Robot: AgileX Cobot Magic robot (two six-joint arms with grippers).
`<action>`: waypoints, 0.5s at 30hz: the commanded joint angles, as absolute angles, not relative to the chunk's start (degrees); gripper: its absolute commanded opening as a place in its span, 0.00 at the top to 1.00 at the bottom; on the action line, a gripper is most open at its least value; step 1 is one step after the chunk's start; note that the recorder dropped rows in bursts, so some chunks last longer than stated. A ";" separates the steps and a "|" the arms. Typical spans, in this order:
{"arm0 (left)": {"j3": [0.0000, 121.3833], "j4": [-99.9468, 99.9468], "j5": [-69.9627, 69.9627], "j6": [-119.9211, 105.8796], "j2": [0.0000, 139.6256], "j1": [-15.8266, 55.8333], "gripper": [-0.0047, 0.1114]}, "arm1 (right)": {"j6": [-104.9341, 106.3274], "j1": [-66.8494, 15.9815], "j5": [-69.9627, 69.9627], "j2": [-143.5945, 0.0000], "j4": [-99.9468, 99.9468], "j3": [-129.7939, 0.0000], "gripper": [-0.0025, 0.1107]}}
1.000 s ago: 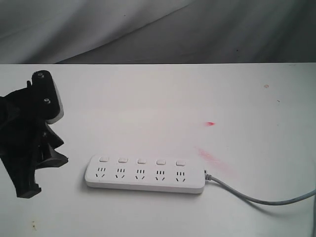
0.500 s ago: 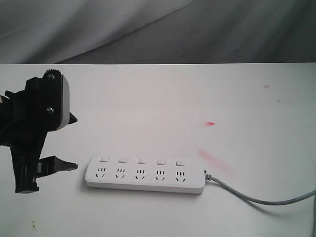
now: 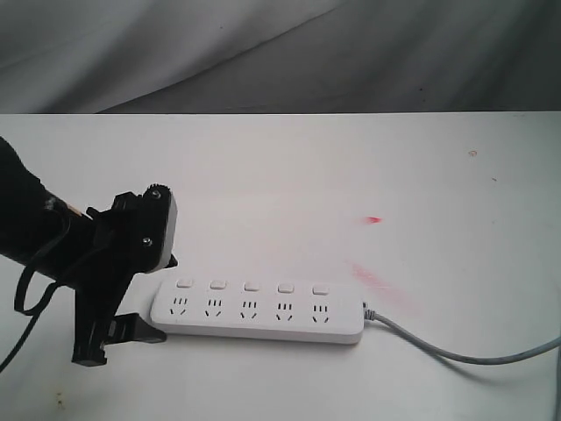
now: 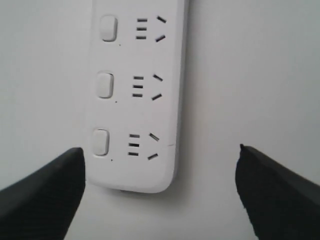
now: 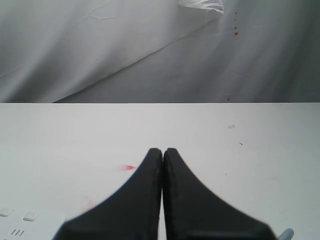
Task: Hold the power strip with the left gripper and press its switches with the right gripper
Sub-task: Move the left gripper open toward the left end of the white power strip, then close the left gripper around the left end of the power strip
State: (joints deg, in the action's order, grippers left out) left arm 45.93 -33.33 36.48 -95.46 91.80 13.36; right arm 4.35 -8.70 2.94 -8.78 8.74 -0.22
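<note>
Early stage: left gripper [image 4: 160, 149] jaws apart around power strip [image 3: 259, 310] end, not yet clamped; right gripper [image 5: 163, 150] jaws together, off the switches [image 3: 252, 286].

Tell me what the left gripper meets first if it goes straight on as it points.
Probably the power strip, its rounded end lying between the open jaws of the left gripper; height is unclear.

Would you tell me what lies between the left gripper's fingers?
The left wrist view shows one end of the power strip between the open fingers of the left gripper.
</note>
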 commanded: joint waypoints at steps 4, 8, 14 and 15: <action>46.32 -34.60 32.74 -96.21 94.84 13.30 0.29 | 4.23 -8.59 2.40 -8.34 8.09 0.00 0.98; 46.32 -34.60 31.69 -96.21 96.71 13.30 0.29 | 4.23 -8.59 2.40 -8.34 8.09 0.00 0.98; 46.32 -34.60 28.15 -96.21 97.60 13.30 0.29 | 4.23 -8.59 2.40 -8.34 8.09 0.00 0.98; 46.32 -34.60 27.62 -96.21 97.60 13.30 0.29 | 4.23 -8.59 2.40 -8.34 8.09 0.00 0.98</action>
State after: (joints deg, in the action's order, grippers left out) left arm 46.16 -33.93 29.69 -96.06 97.41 13.36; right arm 4.35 -8.70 2.94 -8.78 8.74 -0.22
